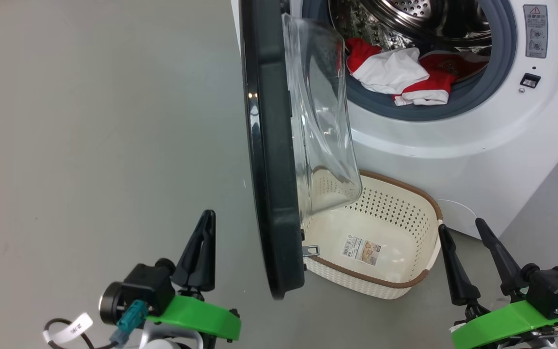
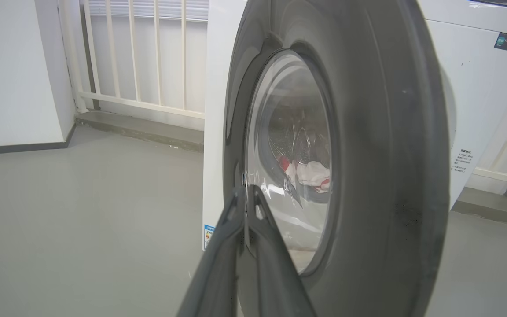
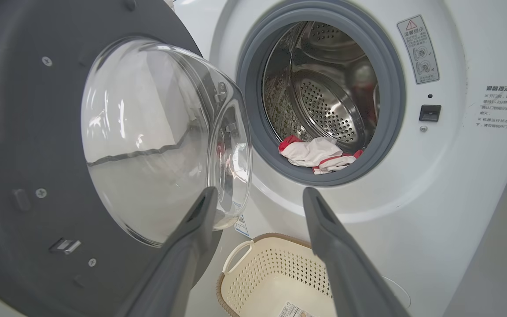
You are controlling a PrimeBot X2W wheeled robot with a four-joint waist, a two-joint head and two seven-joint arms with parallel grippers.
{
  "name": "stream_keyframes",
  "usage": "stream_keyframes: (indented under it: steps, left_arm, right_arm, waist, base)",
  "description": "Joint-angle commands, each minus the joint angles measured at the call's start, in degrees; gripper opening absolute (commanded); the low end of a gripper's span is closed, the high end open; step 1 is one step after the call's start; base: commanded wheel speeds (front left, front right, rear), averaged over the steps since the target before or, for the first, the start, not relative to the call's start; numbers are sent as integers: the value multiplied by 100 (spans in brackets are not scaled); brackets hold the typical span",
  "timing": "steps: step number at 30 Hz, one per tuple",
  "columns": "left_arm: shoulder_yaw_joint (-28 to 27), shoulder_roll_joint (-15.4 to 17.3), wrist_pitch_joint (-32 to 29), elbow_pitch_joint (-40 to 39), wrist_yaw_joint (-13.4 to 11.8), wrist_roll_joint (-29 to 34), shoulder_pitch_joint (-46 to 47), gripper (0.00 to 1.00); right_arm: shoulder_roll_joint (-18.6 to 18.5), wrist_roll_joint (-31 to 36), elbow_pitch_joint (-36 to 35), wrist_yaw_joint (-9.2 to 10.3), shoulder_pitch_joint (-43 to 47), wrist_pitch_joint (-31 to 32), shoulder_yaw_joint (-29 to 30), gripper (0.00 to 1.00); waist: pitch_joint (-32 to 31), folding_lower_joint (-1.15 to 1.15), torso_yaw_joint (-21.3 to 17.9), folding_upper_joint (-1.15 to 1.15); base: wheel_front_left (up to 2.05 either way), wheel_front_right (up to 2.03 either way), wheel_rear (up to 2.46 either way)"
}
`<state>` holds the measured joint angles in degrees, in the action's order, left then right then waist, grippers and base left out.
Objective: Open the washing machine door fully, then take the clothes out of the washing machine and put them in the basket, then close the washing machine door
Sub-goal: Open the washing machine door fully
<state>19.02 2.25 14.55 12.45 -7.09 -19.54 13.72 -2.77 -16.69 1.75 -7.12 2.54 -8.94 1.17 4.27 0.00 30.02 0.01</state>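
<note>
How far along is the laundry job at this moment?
Done: the round black-rimmed glass door stands open, perhaps not fully. In hand: the shut left gripper sits beside the door's outer face; the right gripper is open and empty. Remaining: the red-and-white clothes lie inside the white washing machine, the cream perforated basket holds no clothes, and the door needs closing.

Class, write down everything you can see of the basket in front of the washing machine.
The basket is a small cream plastic tub, a rounded rectangle with perforated walls, a brown woven-looking rim and a pale loop handle. It stands upright and empty on the grey floor before the washing machine, below its opening, a sticker on its base. The open door's glass bowl overhangs one end.
</note>
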Motion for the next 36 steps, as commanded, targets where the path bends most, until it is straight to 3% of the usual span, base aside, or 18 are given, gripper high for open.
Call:
stream_keyframes:
  steps: [1, 12, 20, 30, 36]
  left_arm:
    - [-198, 63, 45, -191, -7, 40, 38, 0]
    - [-273, 63, 45, -1625, -27, 545, 109, 0]
    - [167, 67, 45, -2510, 412, 1132, 198, 0]
    - [1131, 65, -124, -2017, 826, 1093, 286, 0]
    - [1349, 64, -252, -1405, 782, 739, 385, 0]
  right_arm:
    - [-11, -81, -149, -36, -53, -53, -121, 100]
    - [-11, -128, -113, -36, -105, -61, -180, 100]
    - [-11, -170, -75, -36, -133, -65, -175, 100]
    - [-11, -201, -57, -36, -172, -102, -189, 100]
    - [-10, -238, -26, -36, -188, -137, -210, 100]
  waist:
    - [3, 0, -3, -1]
    - [25, 0, -100, -1]
    - [43, 0, -166, -1]
    - [59, 0, -224, -1]
    - [100, 0, -321, -1]
  base:
    - [0, 0, 0]
    - [0, 0, 0]
    - [0, 0, 0]
    - [0, 0, 0]
    - [0, 0, 0]
